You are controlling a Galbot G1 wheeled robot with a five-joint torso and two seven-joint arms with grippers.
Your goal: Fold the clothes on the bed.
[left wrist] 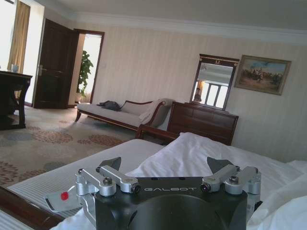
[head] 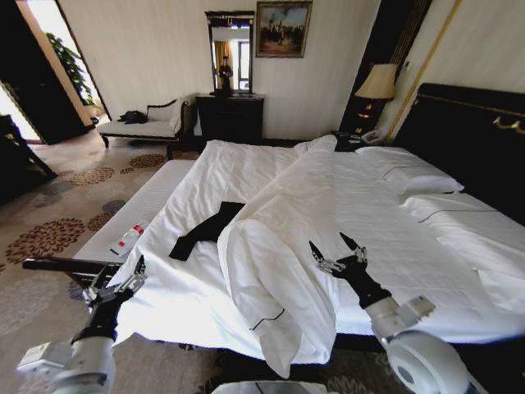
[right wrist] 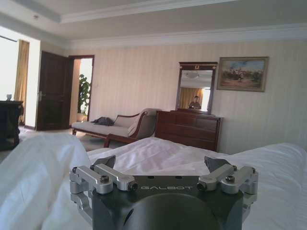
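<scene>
A black T-shirt (head: pixel 205 231) lies crumpled on the white bed (head: pixel 410 246), partly tucked under the folded-back white duvet (head: pixel 287 246); its lettering is hidden. My left gripper (head: pixel 121 279) hovers open over the bed's near left corner, short of the shirt. In the left wrist view the left gripper (left wrist: pixel 163 165) has its fingers spread wide. My right gripper (head: pixel 338 250) stands open above the duvet, to the right of the shirt. The right gripper (right wrist: pixel 160 163) also shows spread fingers with nothing between them.
A plastic bottle with a red cap (head: pixel 127 239) lies on the padded bench along the bed's left edge. A dark bench rail (head: pixel 61 264) runs by the left arm. A chaise longue (head: pixel 148 123) and a dark dresser (head: pixel 230 116) stand by the far wall. Pillows (head: pixel 410 174) lie at the headboard.
</scene>
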